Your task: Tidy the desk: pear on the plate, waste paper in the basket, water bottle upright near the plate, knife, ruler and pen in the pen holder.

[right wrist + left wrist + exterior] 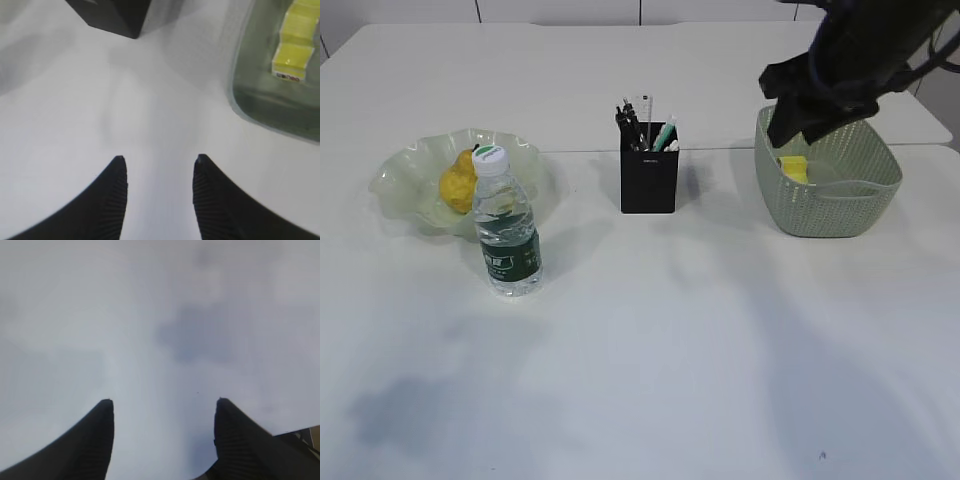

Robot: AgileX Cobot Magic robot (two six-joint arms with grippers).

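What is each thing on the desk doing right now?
pear: lying on the plate.
water bottle: upright, cap on, in front of the plate.
pen holder: upright, pens standing inside.
basket: upright, waste paper inside.
left gripper: open, empty.
right gripper: open, empty, near the basket.

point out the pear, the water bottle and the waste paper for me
pear (457, 185): exterior view, on its yellow body in the plate
water bottle (509, 252): exterior view, on its dark green label
waste paper (294, 46): right wrist view, on its yellow folds inside the basket
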